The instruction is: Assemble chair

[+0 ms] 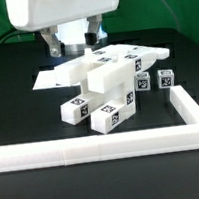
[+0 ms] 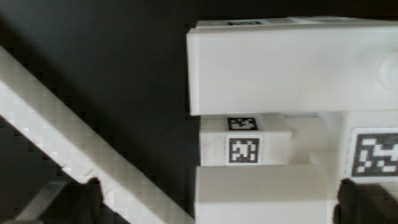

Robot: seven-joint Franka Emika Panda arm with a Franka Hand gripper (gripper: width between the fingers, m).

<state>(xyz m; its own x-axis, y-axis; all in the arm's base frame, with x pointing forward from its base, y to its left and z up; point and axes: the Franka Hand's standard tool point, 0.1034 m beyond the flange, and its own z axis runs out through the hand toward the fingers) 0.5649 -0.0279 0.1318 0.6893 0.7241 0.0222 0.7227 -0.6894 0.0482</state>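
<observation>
The chair's parts lie joined together at mid-table: a flat slab point(image 1: 124, 56) at the back, a chunky block point(image 1: 105, 82) in front of it, and tagged square posts point(image 1: 76, 108) point(image 1: 115, 114) nearest the front. My gripper point(image 1: 75, 40) hangs above the rear of the chair, open and holding nothing. In the wrist view a broad white piece point(image 2: 294, 60) fills much of the picture, with a small tagged post point(image 2: 240, 140) below it. Both dark fingertips point(image 2: 365, 197) of the gripper point(image 2: 214, 205) stand wide apart, with white plastic showing between them.
A long white L-shaped rail point(image 1: 103, 145) borders the front and the exterior view's right point(image 1: 189, 107). A thin white part of the chair lies flat at its left. Two small tagged pieces point(image 1: 165, 77) stand by the rail. A white strip point(image 2: 71, 130) crosses the wrist view diagonally.
</observation>
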